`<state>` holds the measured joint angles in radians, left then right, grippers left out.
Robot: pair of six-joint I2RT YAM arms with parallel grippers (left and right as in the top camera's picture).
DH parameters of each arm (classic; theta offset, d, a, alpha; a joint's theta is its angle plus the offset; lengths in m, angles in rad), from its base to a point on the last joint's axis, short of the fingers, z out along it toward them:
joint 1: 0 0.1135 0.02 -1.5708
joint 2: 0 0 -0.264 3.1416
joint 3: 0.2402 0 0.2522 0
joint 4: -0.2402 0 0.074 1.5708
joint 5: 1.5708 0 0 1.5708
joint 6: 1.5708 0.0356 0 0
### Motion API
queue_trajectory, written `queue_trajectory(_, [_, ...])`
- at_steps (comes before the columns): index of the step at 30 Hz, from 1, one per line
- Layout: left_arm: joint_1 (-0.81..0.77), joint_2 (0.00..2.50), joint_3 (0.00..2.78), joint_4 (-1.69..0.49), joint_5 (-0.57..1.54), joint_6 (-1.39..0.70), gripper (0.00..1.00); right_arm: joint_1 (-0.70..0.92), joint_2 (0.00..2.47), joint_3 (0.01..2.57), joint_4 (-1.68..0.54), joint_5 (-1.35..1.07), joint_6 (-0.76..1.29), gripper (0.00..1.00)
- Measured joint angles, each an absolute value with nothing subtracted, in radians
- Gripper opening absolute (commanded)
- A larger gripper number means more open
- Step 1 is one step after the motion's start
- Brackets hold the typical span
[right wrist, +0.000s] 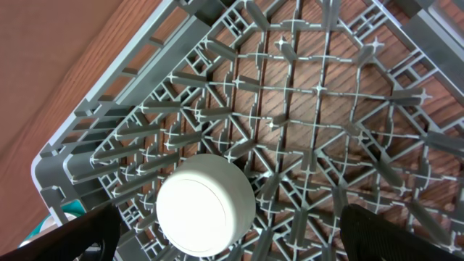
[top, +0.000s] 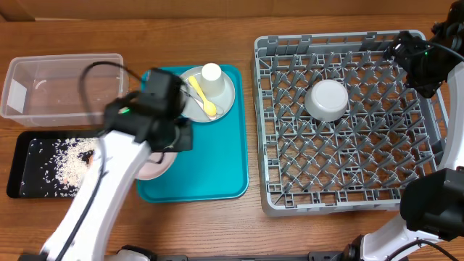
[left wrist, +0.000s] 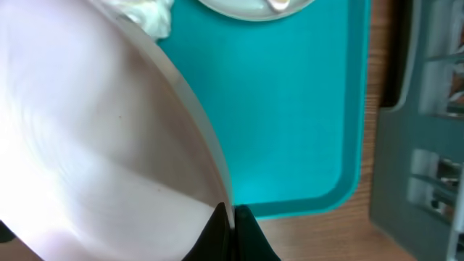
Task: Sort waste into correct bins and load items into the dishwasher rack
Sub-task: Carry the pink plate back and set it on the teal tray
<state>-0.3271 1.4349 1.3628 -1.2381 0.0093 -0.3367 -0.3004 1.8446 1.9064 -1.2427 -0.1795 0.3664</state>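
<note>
A pale pinkish-white plate [left wrist: 94, 138] overlaps the near left edge of a teal serving tray [left wrist: 290, 109], its rim pinched by the closed left tool [left wrist: 230, 221]. Something crumpled and white [left wrist: 148, 16], perhaps the napkin, lies at its far edge. Behind, a grey-green plate [top: 221, 101] carries a small white cup [top: 211, 72] and a yellow spoon [top: 201, 96]. All four await loading. Already done: a white bowl [top: 328, 99] rests upside down in the grey dishwasher rack [top: 262, 130], and rice [top: 61, 161] lies scattered in the black tray [top: 18, 181]. The clear tub [top: 65, 58] looks nearly empty. The right tool [right wrist: 232, 243] hangs wide open, holding nothing, above the rack. The tray's raised lip and the rack's wall lie between the plate and the pegs. No fork is visible
</note>
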Motion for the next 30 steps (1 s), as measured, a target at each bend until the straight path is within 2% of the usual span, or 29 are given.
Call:
queue_trajectory(6, [-0.464,1.649,1.334,-1.138,0.0,-0.368,0.04,-0.3,1.845,1.906,-1.242,-0.179,0.367,1.0])
queue_trajectory(14, [-0.534,1.81,1.334,-1.067,0.014,-0.376,0.04,-0.3,1.845,1.906,-1.243,-0.179,0.367,1.0])
queue_trajectory(15, [-0.537,1.821,1.334,-1.067,0.014,-0.376,0.06,-0.3,1.845,1.906,-1.242,-0.18,0.367,1.0])
queue_trajectory(16, [-0.538,1.83,1.334,-1.067,0.014,-0.376,0.16,-0.3,1.845,1.906,-1.243,-0.18,0.367,1.0])
queue_trajectory(18, [-0.537,1.84,1.334,-1.066,0.018,-0.378,0.19,-0.3,1.845,1.906,-1.242,-0.18,0.367,1.0])
queue_trajectory(20, [-0.537,1.84,1.334,-1.07,0.029,-0.387,0.18,-0.3,1.845,1.906,-1.242,-0.179,0.368,1.0])
queue_trajectory(24, [-0.537,1.84,1.336,-1.103,0.071,-0.39,0.1,-0.3,1.845,1.906,-1.242,-0.18,0.367,1.0])
queue_trajectory(30, [-0.537,1.84,1.422,-1.205,0.131,-0.39,0.07,-0.3,1.845,1.906,-1.242,-0.179,0.366,1.0])
